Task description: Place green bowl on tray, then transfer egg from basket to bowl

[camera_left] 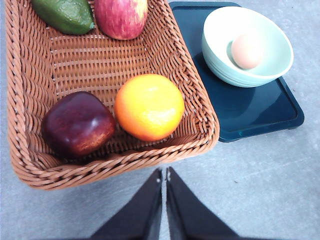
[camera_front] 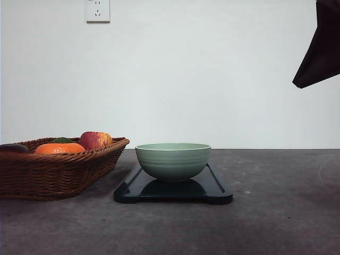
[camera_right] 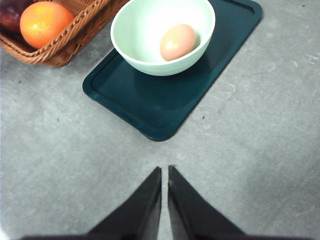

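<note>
At centre frame in the front view, we note the green bowl (camera_front: 173,160) seated on the tray (camera_front: 215,187) beside the basket (camera_front: 58,172). Left wrist view: egg (camera_left: 247,51) in the bowl at upper right, left gripper (camera_left: 164,176) pressed together, empty. Right wrist view: egg's long axis slants across the upper centre; right gripper (camera_right: 165,174) likewise closed and empty, so we judge no move remains.

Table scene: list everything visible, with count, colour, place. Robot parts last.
green bowl: 1, pale mint, on the tray
egg: 1, brownish-orange, inside the green bowl
tray: 1, dark blue-black, on the table beside the basket
basket: 1, brown wicker, on the robot's left of the tray
orange: 1, bright orange, in the basket
apple: 1, red-yellow, in the basket
dark red fruit: 1, maroon, in the basket
green fruit: 1, in the basket
wall socket: 1, white, on the wall
table: 1, grey
left claw: black, shut, empty
right claw: black, shut, empty
</note>
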{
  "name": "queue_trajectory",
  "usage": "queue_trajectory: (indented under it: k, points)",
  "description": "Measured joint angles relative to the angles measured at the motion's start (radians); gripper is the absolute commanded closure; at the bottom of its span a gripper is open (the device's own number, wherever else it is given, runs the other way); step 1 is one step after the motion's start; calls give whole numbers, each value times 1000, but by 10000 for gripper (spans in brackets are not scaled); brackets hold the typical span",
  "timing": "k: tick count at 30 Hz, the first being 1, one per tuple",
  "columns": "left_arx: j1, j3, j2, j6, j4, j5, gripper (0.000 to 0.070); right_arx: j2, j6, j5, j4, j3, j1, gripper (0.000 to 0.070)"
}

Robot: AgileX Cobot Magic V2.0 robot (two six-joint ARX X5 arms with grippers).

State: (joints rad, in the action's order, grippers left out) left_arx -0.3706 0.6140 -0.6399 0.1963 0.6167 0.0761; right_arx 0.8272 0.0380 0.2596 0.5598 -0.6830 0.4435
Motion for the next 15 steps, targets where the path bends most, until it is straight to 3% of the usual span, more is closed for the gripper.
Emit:
queue_trajectory:
  k: [9, 15]
  points:
    - [15, 0, 10, -34, 0, 1, 700, 0, 0, 0, 0, 0, 0, 685]
    - [153, -123, 147, -108, -145, -1, 700, 0, 0, 0, 0, 0, 0, 685]
